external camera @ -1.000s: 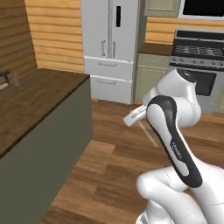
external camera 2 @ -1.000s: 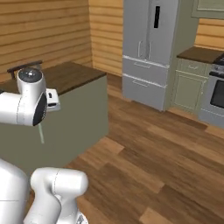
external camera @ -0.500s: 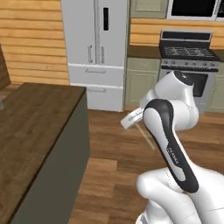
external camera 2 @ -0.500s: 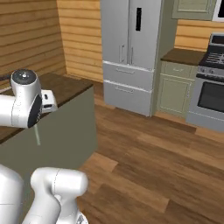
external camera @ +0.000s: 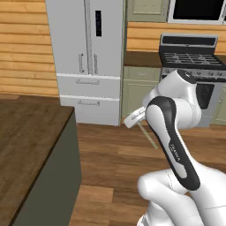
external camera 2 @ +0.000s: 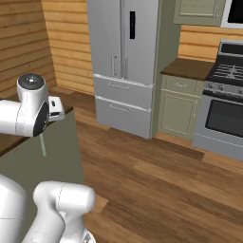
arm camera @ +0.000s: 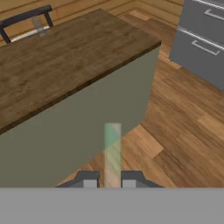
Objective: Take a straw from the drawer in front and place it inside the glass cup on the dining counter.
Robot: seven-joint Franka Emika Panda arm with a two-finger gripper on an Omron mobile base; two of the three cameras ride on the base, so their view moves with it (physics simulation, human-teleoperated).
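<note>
Desk: the dining counter [arm camera: 65,57] filled the upper left of the hand view, a dark wooden top over a sage-green side; the left base view showed one corner of it at lower left [external camera: 31,145].
Fridge: both base views showed the grey fridge [external camera 2: 126,61] against the back wall; the hand view caught its lower drawers at upper right.
Stove: beside green cabinets, to the right in both base views [external camera: 194,57].
Stool: a black frame [arm camera: 24,19] stood past the desk's far edge, in the hand view.
Cup: a faint clear shape [arm camera: 38,25] at that far edge; hard to make out.
End effector: the end effector [arm camera: 111,181] had its fingers clamped on the straw, over the floor beside the desk.
Straw: the straw [arm camera: 112,148] ran up from between the fingertips, pale and see-through; in the left base view it slanted down past the wrist [external camera: 148,134]; in the right base view it hung below the hand [external camera 2: 43,144].
Hidden: the arm covered the fingers in both base views.
</note>
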